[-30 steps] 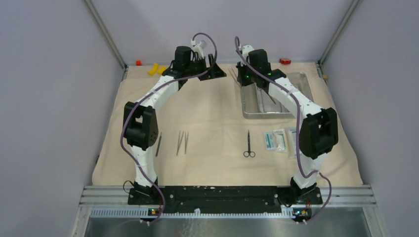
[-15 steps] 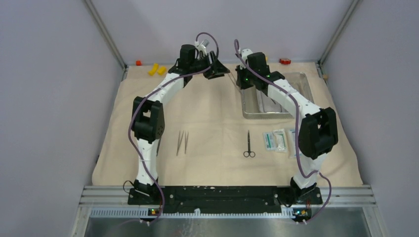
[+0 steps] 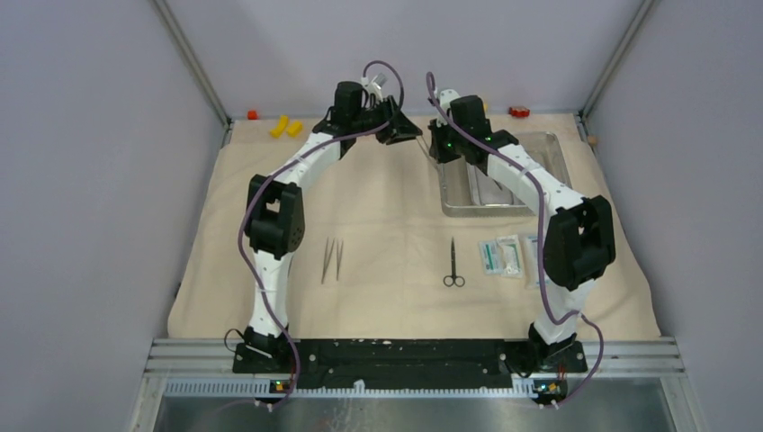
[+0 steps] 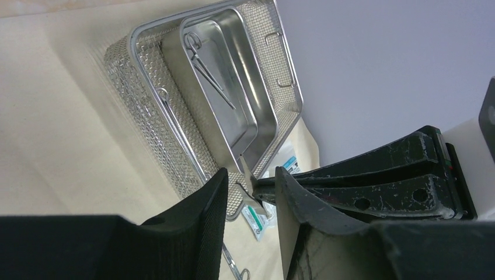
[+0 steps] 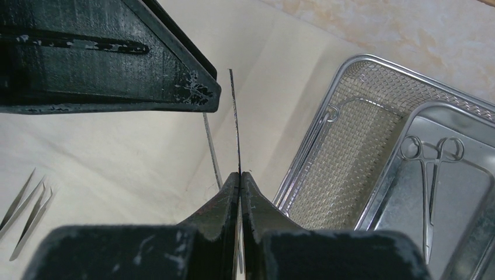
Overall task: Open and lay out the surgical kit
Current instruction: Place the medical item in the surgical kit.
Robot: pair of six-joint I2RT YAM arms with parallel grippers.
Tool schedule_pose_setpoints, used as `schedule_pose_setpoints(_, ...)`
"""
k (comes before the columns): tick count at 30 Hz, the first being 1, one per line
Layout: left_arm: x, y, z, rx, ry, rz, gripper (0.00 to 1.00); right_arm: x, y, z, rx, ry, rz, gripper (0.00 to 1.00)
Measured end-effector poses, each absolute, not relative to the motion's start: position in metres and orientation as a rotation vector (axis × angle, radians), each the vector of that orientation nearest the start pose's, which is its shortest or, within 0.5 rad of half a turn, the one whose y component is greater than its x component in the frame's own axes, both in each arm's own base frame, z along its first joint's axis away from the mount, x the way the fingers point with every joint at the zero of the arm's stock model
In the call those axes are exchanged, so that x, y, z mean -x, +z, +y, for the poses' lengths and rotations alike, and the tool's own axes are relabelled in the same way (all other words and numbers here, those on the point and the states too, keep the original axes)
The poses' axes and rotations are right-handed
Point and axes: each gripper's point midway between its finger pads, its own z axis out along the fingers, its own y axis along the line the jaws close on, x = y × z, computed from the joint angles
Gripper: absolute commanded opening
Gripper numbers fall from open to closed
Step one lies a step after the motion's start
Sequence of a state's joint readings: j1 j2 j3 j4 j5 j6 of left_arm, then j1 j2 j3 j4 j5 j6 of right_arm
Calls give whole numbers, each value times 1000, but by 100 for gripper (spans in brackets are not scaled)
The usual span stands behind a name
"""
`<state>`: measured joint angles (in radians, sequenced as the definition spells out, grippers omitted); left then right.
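Nearest the arm bases, you had a row laid out on the beige cloth wrap [image 3: 387, 216]. The tweezers [image 3: 331, 259] lay towards your left arm, and the scissors [image 3: 453, 263] lay in the middle with their rings pointing at the bases. The white-and-teal packets [image 3: 502, 256] lay to the right, next to your right arm's elbow in the overhead view. Farther back on the right sat the mesh basket [image 5: 344, 151] with the steel tray [image 5: 473, 204] inside it, and one pair of forceps [image 5: 431, 169] lay in that tray. Both your arms reached to the far middle of the cloth, just left of the basket's corner, and met there. Your right gripper [image 5: 240, 174] had its fingers pressed together on a thin metal instrument [image 5: 235, 122], seen edge-on and sticking out past the fingertips. Your left gripper [image 4: 251, 175] had its fingers apart, and the instrument's end stood in the gap between them; whether either finger touched it, I couldn't tell. A second thin metal strip [image 5: 211, 149] showed just left of the held one, and I couldn't tell whether it belonged to it or lay on the cloth. At the far edge, past the cloth, the yellow blocks [image 3: 286, 127] sat on the left and a red block [image 3: 518, 112] on the right.
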<state>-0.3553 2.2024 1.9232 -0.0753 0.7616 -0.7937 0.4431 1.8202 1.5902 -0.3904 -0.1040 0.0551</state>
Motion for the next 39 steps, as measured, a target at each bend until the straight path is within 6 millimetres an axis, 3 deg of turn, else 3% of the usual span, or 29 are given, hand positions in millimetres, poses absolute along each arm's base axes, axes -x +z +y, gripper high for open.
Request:
schedule_pose_setpoints(21,-498,217,-344,-88,-1476,2155,17,-455,194,243,493,400,2161,0)
schedule_pose_setpoints(29,-497,216,-344,-87,-1481,2164,0,-454,193,243,494,399,2167,0)
schedule_pose_setpoints(34,-495,216,-345,-113,-1476,2163,0,-451,190,242,500,401,2180,0)
schedule_pose_setpoints(39,-490,212,-344,-213,-1454,2154,0,-447,186,246,526,432,2186,15)
